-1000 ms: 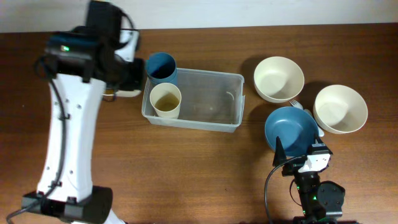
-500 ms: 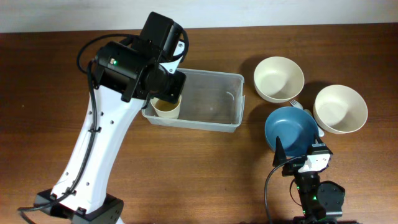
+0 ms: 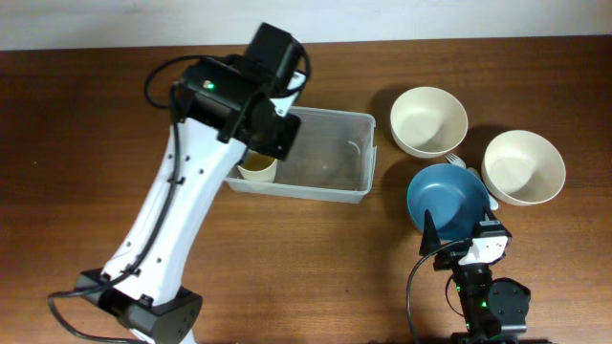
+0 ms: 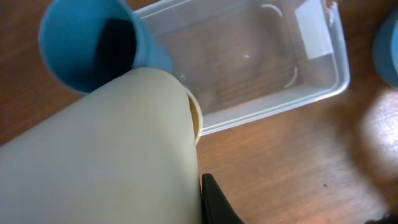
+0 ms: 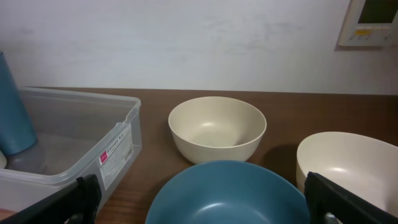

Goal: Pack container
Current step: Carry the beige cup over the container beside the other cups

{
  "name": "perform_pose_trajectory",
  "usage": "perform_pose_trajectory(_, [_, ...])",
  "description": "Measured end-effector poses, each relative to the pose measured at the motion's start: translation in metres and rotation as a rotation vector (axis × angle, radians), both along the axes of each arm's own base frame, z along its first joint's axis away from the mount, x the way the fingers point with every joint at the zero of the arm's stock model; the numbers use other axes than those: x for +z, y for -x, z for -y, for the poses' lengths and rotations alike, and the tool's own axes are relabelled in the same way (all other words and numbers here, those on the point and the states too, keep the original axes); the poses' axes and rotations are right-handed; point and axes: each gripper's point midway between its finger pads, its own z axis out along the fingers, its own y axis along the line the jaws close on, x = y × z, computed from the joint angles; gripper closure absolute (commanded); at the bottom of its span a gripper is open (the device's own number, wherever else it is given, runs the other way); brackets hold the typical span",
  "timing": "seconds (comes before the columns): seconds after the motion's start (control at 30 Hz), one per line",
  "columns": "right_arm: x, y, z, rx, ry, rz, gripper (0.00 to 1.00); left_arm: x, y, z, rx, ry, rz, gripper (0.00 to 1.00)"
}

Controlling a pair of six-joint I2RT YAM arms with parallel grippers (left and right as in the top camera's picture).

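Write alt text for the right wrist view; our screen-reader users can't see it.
A blue bowl fills the foreground on a wooden table, with one cream bowl behind it and a second cream bowl at right. At left stands the clear plastic container, a tall blue cup at the picture's edge.

Container (image 3: 330, 153) sits left of centre on the table (image 3: 287, 258). One cup (image 3: 256, 169) stands inside it at the left end, and a second cup (image 4: 87, 43) is at its left rear corner. To its right are the inner bowl (image 3: 428, 120) and outer bowl (image 3: 523, 167), with a third bowl (image 3: 448, 199) in front, between them.
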Motion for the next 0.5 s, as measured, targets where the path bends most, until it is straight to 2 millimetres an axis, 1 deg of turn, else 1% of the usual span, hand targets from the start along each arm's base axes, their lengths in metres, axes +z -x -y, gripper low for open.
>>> perform_pose_trajectory(0.1, [0.000, 0.000, 0.000, 0.000, 0.000, 0.000, 0.01, -0.001, 0.005, 0.006, -0.021, -0.008, -0.007, 0.98])
perform_pose_trajectory(0.23, [0.000, 0.000, 0.000, 0.000, 0.000, 0.000, 0.01, -0.004, 0.013, 0.002, -0.024, -0.040, -0.030, 0.98])
perform_pose_trajectory(0.5, [0.000, 0.000, 0.000, 0.000, 0.000, 0.000, 0.01, -0.005, 0.014, -0.002, -0.020, -0.059, -0.035, 0.98])
